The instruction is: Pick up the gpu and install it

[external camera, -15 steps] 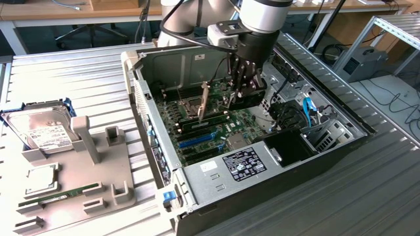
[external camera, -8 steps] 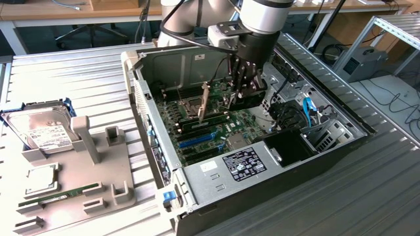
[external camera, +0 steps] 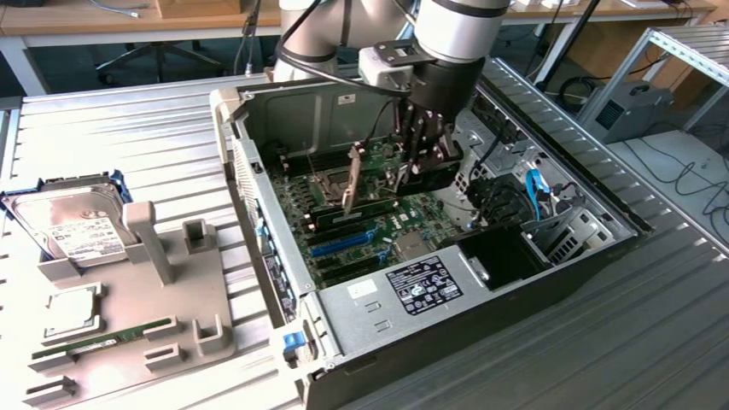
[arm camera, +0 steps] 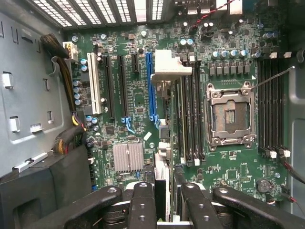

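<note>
The gpu (external camera: 355,181) is hanging on edge inside the open computer case (external camera: 256,213), its silvery end bracket (arm camera: 167,66) pointing down toward the motherboard (external camera: 381,224). In the wrist view the card (arm camera: 162,176) is running edge-on from between the fingers (arm camera: 143,205) to just beside the blue expansion slot (arm camera: 151,86); I cannot tell whether its lower edge is touching the board yet.

The gripper (external camera: 419,141) is clamping the card across its 2 flat faces, jaws drawn in narrow around its thin body.

Judging by its build, the card is probably light and stiff but fragile: a bare circuit board with a small fan and exposed contacts. The flat board faces near the top edge, where it is being held, look like the safest place to grip, away from the fan and the connector edge. A thin, smooth board could also slip or tilt in the jaws if pushed off-axis.

Further out, on the exterior view's left, a grey holder tray (external camera: 125,342) is carrying a hard drive (external camera: 68,226) in a blue frame and a green memory stick (external camera: 85,343).
</note>
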You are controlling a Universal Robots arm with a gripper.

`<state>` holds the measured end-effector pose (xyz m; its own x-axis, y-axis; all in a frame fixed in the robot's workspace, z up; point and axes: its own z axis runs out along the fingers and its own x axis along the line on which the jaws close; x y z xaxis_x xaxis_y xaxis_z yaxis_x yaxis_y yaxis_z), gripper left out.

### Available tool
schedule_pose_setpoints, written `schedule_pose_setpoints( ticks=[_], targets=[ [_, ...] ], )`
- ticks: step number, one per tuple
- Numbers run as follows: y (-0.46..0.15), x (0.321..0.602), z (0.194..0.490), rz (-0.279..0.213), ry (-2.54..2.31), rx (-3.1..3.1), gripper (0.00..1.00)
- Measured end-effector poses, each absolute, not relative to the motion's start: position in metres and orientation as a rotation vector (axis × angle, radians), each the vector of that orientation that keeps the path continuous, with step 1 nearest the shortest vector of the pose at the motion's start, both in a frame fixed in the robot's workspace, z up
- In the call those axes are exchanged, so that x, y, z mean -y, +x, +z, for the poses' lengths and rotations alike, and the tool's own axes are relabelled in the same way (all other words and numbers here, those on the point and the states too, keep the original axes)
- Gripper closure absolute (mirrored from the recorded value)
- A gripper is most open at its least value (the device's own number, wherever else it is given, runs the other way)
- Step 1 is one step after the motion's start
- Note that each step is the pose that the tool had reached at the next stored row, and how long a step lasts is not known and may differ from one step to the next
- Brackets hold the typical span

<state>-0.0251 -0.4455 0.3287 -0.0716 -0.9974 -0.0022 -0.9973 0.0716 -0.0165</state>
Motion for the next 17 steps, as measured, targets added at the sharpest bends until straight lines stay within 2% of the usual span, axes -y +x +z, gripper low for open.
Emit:
schedule_pose_setpoints(
  ticks=[17],
  targets=[
    [-0.044,0.459,0.322,-0.016,-2.132,-2.29,0.74]
  ],
)
